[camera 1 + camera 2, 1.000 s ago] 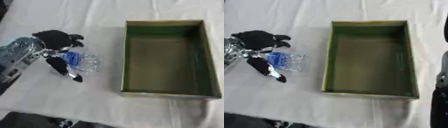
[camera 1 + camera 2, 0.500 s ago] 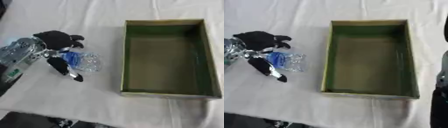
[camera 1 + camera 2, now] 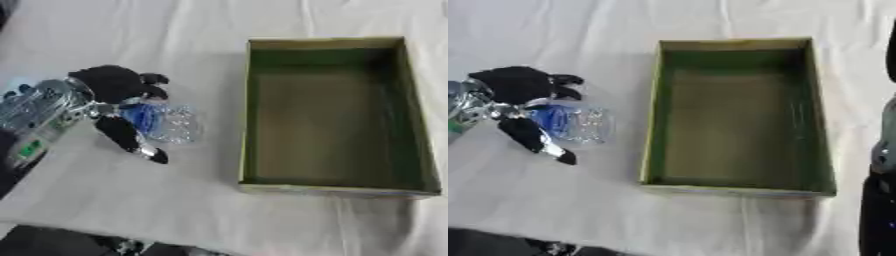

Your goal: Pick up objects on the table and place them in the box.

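Here, left hand (image 3: 112,90) open round clear bottle (image 3: 164,123) with blue label, bottle lying on white tablecloth (image 3: 105,30), left of box (image 3: 246,105). Box sitting empty, green inside. Right hand not showing.

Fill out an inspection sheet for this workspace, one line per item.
Surface: table under a wrinkled white cloth.
Job's things: clear plastic bottle with a blue label lying on the cloth left of the box; green open box, nothing inside.
Clutter: nothing seen.
Hands: left hand over the bottle, fingers stretched out above it, thumb below it; right hand not visible, only a dark arm part at the right edge.
Cables: nothing seen.
Surroundings: dark shapes at the bottom edge, unidentifiable.
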Tool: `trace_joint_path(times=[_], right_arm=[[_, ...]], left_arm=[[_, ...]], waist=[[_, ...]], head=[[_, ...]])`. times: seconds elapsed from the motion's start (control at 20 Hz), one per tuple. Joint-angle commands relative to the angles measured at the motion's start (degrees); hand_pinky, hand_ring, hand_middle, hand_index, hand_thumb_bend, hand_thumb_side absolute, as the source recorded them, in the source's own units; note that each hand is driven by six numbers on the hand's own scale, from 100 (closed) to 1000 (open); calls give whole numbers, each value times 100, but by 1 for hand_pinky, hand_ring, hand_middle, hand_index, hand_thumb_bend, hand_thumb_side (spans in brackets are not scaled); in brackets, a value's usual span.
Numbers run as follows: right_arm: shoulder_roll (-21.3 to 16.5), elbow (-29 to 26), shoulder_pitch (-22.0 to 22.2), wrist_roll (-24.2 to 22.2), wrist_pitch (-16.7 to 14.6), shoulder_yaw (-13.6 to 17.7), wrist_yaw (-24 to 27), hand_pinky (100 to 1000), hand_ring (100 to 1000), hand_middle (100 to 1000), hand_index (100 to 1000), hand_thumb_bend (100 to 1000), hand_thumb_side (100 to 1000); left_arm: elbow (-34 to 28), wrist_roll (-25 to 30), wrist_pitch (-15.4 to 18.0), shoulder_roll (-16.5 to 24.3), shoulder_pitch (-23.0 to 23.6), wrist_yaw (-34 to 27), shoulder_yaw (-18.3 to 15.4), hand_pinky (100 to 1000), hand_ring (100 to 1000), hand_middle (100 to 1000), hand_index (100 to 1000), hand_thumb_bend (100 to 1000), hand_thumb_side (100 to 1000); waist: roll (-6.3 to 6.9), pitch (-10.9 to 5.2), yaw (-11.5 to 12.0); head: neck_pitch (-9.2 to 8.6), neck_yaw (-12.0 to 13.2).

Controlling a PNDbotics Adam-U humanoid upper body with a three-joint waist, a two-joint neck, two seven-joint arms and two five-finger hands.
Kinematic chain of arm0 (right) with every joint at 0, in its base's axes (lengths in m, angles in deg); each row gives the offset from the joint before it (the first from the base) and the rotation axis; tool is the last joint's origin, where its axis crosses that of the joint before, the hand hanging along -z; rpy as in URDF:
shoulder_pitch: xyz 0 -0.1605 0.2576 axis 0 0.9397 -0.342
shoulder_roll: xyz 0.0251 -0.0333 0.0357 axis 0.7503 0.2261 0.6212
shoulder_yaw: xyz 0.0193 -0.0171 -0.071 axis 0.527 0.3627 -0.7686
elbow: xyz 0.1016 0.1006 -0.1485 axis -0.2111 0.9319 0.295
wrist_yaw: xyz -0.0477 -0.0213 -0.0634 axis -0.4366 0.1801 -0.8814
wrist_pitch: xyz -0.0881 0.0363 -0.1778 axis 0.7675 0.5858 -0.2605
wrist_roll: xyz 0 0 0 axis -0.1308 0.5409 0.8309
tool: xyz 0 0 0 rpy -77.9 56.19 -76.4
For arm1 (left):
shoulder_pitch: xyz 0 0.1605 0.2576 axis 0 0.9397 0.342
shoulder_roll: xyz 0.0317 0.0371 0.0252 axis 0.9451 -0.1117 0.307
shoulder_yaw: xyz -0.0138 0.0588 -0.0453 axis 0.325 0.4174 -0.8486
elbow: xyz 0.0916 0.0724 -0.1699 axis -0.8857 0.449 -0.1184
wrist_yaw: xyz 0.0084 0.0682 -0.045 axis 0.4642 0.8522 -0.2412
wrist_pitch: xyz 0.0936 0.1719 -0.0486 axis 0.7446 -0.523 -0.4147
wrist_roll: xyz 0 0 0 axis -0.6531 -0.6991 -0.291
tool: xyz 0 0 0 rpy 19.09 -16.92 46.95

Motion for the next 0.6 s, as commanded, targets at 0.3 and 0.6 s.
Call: trace_joint_path(times=[0.3,0.6], right_arm=[[0,-76,-79,-13,-4,24,20,688,787,857,917,100,1000],[3,-76,-77,-10,-3,26,22,689,787,857,918,100,1000]], left_arm=[[12,-45,-2,62,-47,-34,-18,728,765,1000,922,818,908],[39,-2,3,60,-51,-55,-14,728,759,1000,919,807,913]], waist=[[-6,-94,14],[-3,-101,17]], head=[[-32,-31],[-33,-41]])
